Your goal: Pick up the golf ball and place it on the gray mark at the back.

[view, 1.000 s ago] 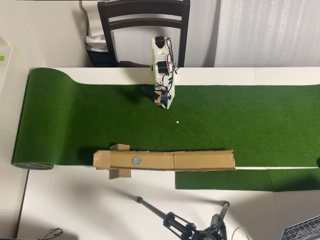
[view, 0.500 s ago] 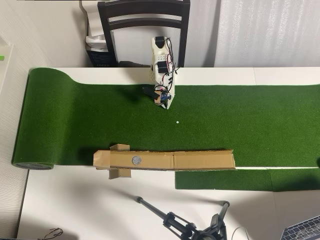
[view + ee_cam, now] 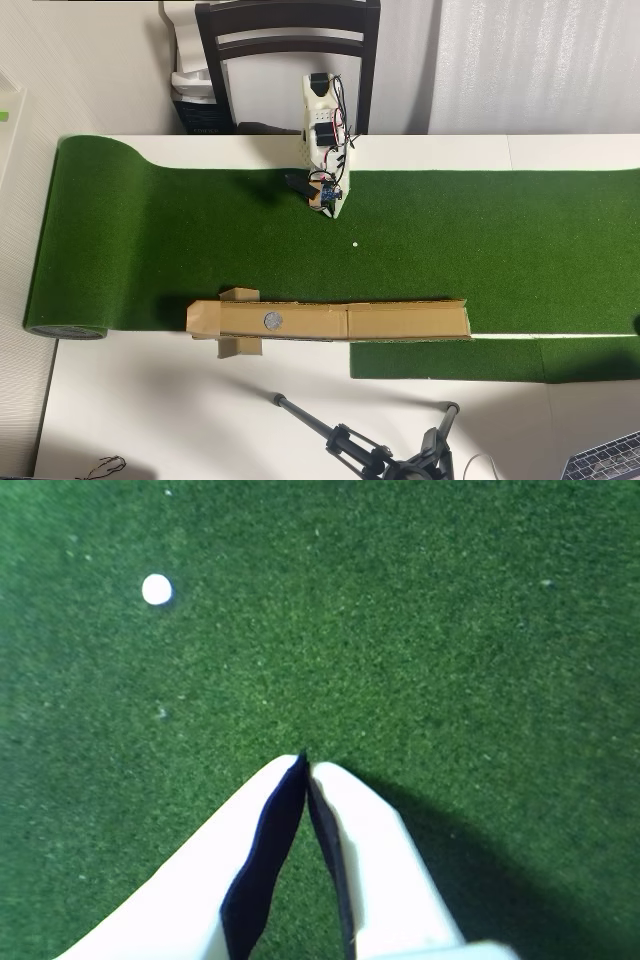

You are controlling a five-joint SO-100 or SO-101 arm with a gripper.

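Note:
A small white round spot (image 3: 354,243) lies on the green turf (image 3: 150,230); it is the only golf-ball-like thing in view, and I cannot tell if it is a ball or a flat dot. It also shows in the wrist view (image 3: 156,588), upper left, well apart from my gripper. The gray mark (image 3: 272,320) is a round disc on a long cardboard strip (image 3: 400,320) at the turf's near edge in the overhead view. My white gripper (image 3: 305,763) is shut and empty, pointing down just above the turf. In the overhead view the gripper (image 3: 330,208) hangs below the folded arm.
A dark chair (image 3: 288,50) stands behind the arm's base. A black tripod (image 3: 370,450) lies on the white table (image 3: 150,420) in front of the cardboard. A second turf piece (image 3: 450,360) sits at the lower right. A laptop corner (image 3: 610,462) shows at the bottom right.

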